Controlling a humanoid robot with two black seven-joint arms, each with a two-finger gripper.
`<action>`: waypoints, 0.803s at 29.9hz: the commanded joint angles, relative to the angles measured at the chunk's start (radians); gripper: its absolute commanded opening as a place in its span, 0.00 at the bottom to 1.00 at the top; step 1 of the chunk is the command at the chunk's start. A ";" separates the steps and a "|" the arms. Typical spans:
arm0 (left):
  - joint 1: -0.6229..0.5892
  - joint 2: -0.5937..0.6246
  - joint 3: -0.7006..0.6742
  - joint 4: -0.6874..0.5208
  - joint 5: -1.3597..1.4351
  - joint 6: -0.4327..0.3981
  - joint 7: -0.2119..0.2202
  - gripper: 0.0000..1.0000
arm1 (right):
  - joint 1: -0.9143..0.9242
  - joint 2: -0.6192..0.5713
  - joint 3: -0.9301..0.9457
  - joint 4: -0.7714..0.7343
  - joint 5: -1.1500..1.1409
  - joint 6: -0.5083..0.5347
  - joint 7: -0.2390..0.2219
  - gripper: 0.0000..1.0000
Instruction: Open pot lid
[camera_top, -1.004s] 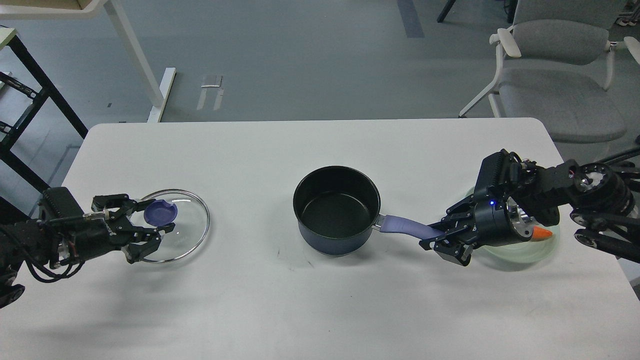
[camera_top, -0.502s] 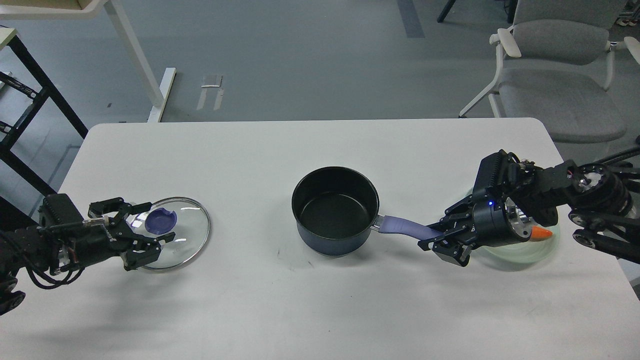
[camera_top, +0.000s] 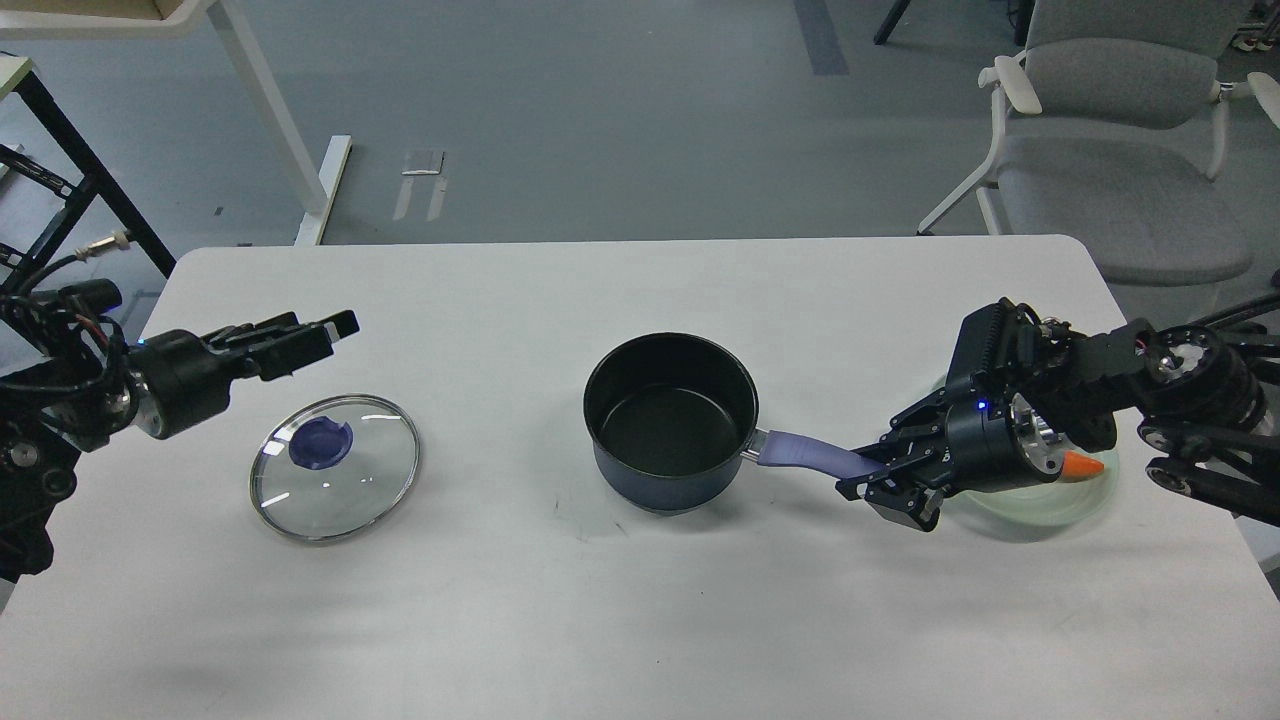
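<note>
A dark blue pot stands uncovered at the table's middle, its purple handle pointing right. Its glass lid with a purple knob lies flat on the table to the left, apart from the pot. My right gripper is shut on the end of the pot handle. My left gripper hovers above and behind the lid, empty, pointing right. It is seen side-on, so its fingers overlap.
A pale green plate with an orange carrot sits at the right, partly under my right arm. A grey chair stands behind the table's right corner. A black frame stands at the far left.
My left gripper has let go of the lid, risen and moved towards the back of the table. The lid now lies flat on the table. The right arm and pot are still.
</note>
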 joint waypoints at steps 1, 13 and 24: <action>-0.035 0.001 -0.032 -0.008 -0.325 -0.169 0.000 0.99 | 0.001 -0.008 0.000 0.001 0.005 0.000 0.000 0.82; -0.032 -0.024 -0.109 0.016 -0.782 -0.321 0.000 0.99 | 0.044 -0.074 0.112 -0.002 0.291 -0.009 0.000 0.98; 0.012 -0.131 -0.187 0.067 -0.929 -0.317 0.000 0.99 | -0.028 0.043 0.175 -0.236 1.118 -0.274 0.000 0.99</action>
